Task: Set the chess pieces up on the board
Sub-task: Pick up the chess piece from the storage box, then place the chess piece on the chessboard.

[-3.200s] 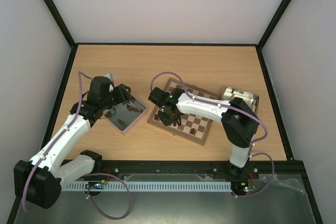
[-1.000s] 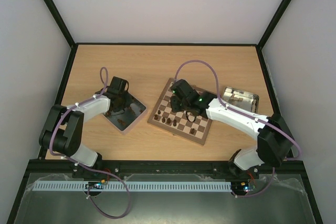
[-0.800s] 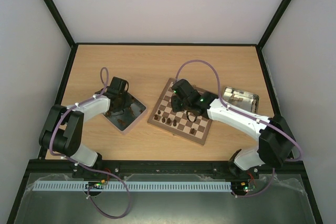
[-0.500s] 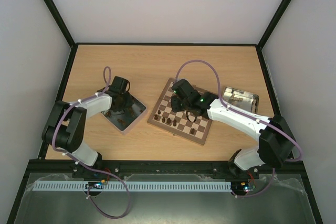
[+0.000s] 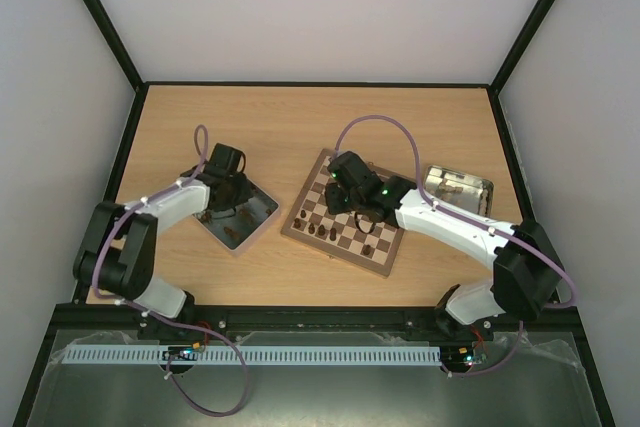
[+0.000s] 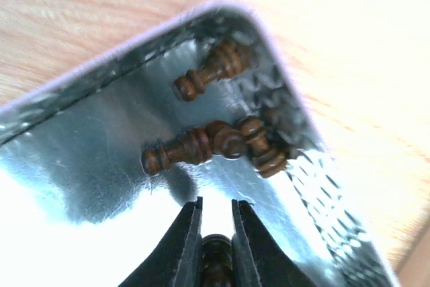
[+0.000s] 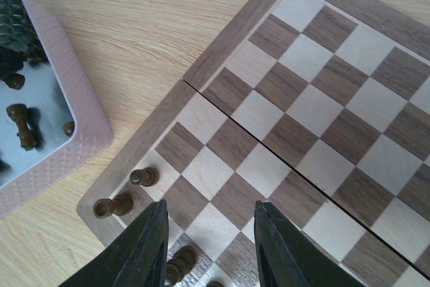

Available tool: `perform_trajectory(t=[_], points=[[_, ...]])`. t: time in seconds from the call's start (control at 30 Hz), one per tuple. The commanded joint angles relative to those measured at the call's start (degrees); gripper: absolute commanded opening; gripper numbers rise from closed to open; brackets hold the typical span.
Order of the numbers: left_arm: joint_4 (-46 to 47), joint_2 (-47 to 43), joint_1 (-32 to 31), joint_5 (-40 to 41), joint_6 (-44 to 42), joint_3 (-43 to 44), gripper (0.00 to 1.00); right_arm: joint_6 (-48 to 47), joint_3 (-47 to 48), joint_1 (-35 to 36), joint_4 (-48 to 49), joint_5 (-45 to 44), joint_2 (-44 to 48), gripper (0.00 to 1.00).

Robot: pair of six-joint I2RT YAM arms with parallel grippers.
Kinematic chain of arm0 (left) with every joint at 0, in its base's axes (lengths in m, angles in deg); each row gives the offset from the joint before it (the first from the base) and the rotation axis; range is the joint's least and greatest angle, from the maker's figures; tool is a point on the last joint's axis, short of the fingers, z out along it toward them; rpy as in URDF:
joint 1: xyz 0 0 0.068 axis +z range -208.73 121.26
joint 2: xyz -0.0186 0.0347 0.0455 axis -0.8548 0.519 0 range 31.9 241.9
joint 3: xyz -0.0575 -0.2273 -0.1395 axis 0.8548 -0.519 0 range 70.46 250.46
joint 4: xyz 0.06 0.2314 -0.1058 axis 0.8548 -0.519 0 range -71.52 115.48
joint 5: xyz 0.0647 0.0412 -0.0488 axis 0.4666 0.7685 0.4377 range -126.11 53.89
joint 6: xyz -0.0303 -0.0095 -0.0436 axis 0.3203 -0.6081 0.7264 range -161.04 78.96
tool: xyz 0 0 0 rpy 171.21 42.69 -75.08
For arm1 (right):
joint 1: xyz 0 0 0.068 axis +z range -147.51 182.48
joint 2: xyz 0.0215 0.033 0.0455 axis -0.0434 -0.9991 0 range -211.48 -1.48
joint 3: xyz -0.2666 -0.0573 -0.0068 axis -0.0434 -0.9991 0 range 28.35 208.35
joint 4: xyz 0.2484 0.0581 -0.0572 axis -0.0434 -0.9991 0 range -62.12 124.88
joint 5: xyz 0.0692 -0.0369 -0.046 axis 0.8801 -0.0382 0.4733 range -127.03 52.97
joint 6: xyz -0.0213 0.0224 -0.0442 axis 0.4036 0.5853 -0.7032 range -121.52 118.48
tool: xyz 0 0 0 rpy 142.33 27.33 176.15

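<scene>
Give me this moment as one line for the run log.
left gripper: shut on chess piece, over tray | right gripper: open, empty, above board | setup: incomplete

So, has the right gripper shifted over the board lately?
Yes. The right gripper has moved from the near left corner of the board inward, towards its far side.

The left arm [image 5: 165, 209] is folded, its elbow back near the base, its forearm reaching forward and inward, the wrist tipped down. The left gripper [image 6: 216, 201] is pinched nearly closed on a piece [image 6: 216, 261]. The right arm [image 5: 445, 225] stretches inward from an elbow far out on its own side. The right gripper [image 7: 211, 204] points down, jaws well apart.
</scene>
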Motion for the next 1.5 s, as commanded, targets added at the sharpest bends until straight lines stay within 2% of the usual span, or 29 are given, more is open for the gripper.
perform_trajectory(t=[0.0, 0.23, 0.4, 0.57, 0.77, 1.03, 1.47], points=[[-2.05, -7.58, -0.13, 2.23, 0.63, 0.17, 0.1, 0.41, -0.9, -0.2, 3.3, 1.84, 1.79, 0.34], [-3.04, -15.33, -0.13, -2.12, 1.33, -0.19, 0.11, 3.0, -2.48, -0.18, 8.5, 7.55, 2.32, 0.34], [-4.56, -14.9, -3.61, -6.48, -1.07, 4.07, 0.13, 7.56, -4.51, -0.38, 9.48, -4.03, 6.63, 0.35], [-11.27, -7.36, -15.27, -1.19, -4.53, 14.67, 0.13, 16.18, -9.6, -3.33, 8.0, -18.7, 14.76, 0.36], [-16.89, 4.04, -24.48, 1.24, -7.81, 25.1, 0.12, 19.01, -15.14, -5.71, 7.75, -28.15, 25.31, 0.44], [-20.42, 13.66, -30.09, 0.07, -10.57, 30.47, 0.12, 19.44, -16.82, -5.87, 7.54, -26.89, 25.88, 0.45], [-21.18, 19.66, -31.06, 0.6, -10.93, 31.29, 0.13, 19.01, -17.26, -5.88, 8.39, -25.48, 25.02, 0.46]])
